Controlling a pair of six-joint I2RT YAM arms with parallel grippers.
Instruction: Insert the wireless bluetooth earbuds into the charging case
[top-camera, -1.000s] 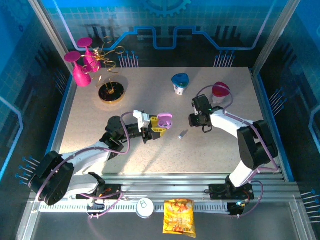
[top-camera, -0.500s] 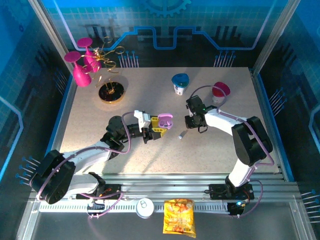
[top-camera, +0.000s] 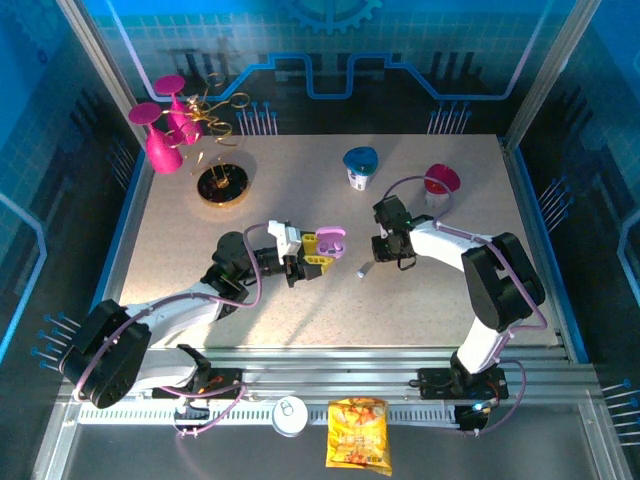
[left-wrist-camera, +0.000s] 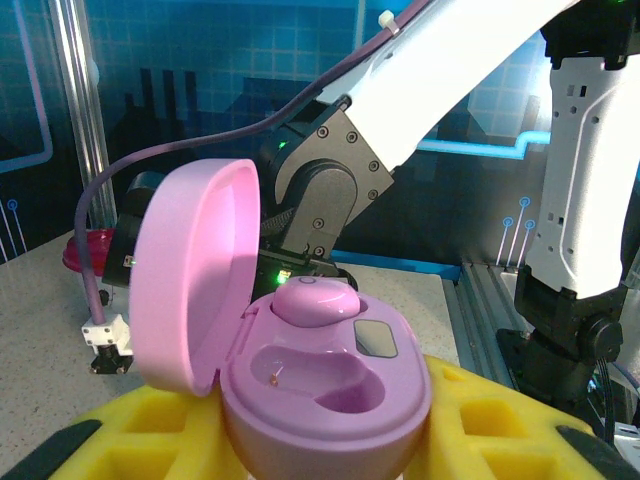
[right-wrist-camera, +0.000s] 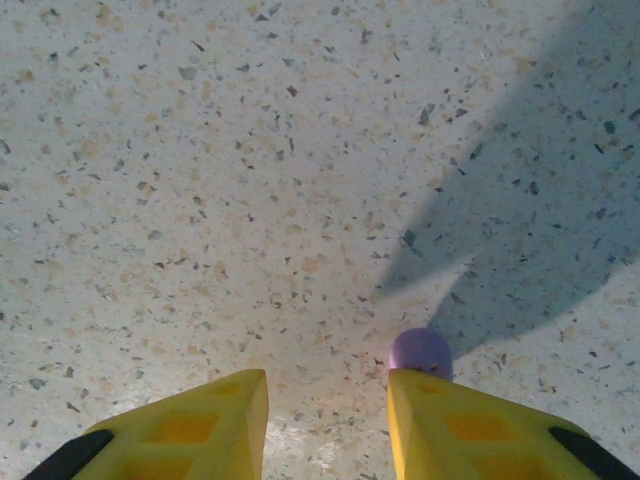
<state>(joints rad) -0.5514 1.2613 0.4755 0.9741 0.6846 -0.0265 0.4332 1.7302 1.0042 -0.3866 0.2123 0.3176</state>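
Careful: your right gripper (right-wrist-camera: 325, 405) hangs low over the table (right-wrist-camera: 200, 180) with its jaws apart and nothing between them. The loose earbud (right-wrist-camera: 420, 352) lies off-centre, right at the tip of one finger (right-wrist-camera: 450, 425) rather than in the gap. Close from here and I'd expect that finger to nudge the little bud sideways or ride over it. It looks round and smooth, so it would likely roll or squirt out across the speckled top. Shift across until the bud sits between the jaws before you squeeze.

Your left gripper (top-camera: 312, 263) is clamped on the case (left-wrist-camera: 330, 420), its lid (left-wrist-camera: 190, 270) swung up. The seated earbud (left-wrist-camera: 312, 300) fills the far pocket and the near pocket (left-wrist-camera: 320, 375) is bare. The risk there comes at the insertion: that pocket is shallow and shaped, so a bud pinched at a crooked angle may perch on the rim and not drop home. Pushing hard could also twist the case in its grip or jolt the seated bud loose.
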